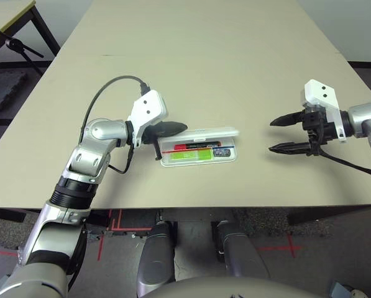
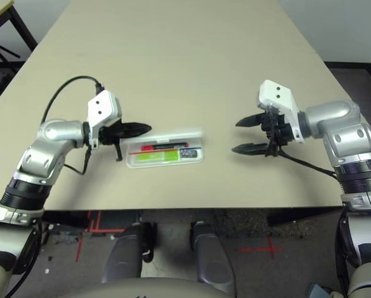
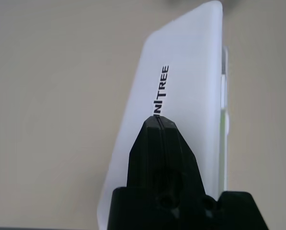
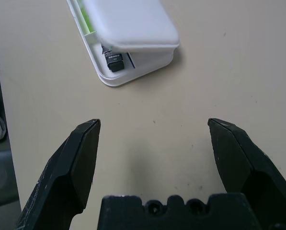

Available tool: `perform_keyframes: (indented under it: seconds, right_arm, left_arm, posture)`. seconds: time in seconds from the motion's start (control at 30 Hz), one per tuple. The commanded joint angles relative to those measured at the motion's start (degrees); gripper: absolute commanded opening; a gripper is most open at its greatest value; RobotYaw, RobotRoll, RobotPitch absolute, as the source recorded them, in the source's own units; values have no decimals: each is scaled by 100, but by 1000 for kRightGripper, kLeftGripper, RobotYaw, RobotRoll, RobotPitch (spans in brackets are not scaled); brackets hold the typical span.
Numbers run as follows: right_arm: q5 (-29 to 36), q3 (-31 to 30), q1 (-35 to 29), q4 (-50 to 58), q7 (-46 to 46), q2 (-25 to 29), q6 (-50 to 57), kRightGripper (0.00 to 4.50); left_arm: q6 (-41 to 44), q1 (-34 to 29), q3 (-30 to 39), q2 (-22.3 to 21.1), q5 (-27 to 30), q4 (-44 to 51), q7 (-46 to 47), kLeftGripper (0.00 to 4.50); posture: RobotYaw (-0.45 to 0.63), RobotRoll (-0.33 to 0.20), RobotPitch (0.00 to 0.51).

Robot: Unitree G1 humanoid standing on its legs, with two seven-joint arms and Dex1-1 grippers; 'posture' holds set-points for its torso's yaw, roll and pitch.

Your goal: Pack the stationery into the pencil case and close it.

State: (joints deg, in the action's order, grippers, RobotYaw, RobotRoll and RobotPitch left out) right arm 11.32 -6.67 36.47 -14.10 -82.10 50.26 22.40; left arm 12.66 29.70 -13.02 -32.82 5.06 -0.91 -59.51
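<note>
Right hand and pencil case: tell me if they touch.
Apart. The right wrist view shows bare table between the open right hand and the pencil case.

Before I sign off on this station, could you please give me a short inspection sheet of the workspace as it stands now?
Surface: beige table, bare apart from the case.
Job's things: white pencil case near the front edge, lid half raised; lime-green highlighter, red marker and a small dark piece lie inside.
Clutter: nothing seen.
Grippers: left gripper shut, its fingers against the lid's back; right gripper open, apart from the case.
Cables: black cable looping over the left wrist; another trailing from the right wrist.
Surroundings: second table at far left; red tape marks on the floor.
</note>
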Motion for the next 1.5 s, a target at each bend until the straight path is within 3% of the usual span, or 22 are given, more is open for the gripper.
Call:
perform_keyframes:
  seconds: [0.03,0.37,0.53,0.67,0.8,1.1,1.3,1.5]
  right_arm:
    - [-20,-69,-35,-14,19,-27,-43,4500]
    - [-61,-93,-24,-22,109,-85,-61,4500]
    - [-75,-95,-38,-26,167,-159,-78,4500]
    - [-103,-4,-5,-136,427,-326,-193,4500]
    - [-67,293,142,-586,1233,-906,-591,4500]
    - [-19,1286,498,-1879,3654,-2103,-1496,4500]
    - [-61,2222,776,-2893,6029,-2451,-2531,4500]
    - [-121,2575,640,-3441,7172,-2520,-3318,4500]
  left_arm:
    - [-245,-145,-307,-115,-398,-189,40,39]
    - [-545,-245,-798,-338,-980,-445,-113,39]
    - [-466,-411,-837,-319,-880,-274,-184,39]
    - [-443,-419,-260,-13,-365,-249,131,39]
    - [-247,-319,553,229,239,-353,525,997]
    - [-260,-246,2139,794,1087,-743,1818,4481]
    - [-1003,4,3051,999,966,-1644,3316,4481]
    - [-1594,74,3513,990,850,-2286,4416,4481]
  posture:
    - [-36,0,148]
    - [-38,0,149]
    - [-40,0,150]
    - [-42,0,152]
    - [-41,0,152]
    - [-17,0,146]
    - [-10,0,137]
    - [-13,0,135]
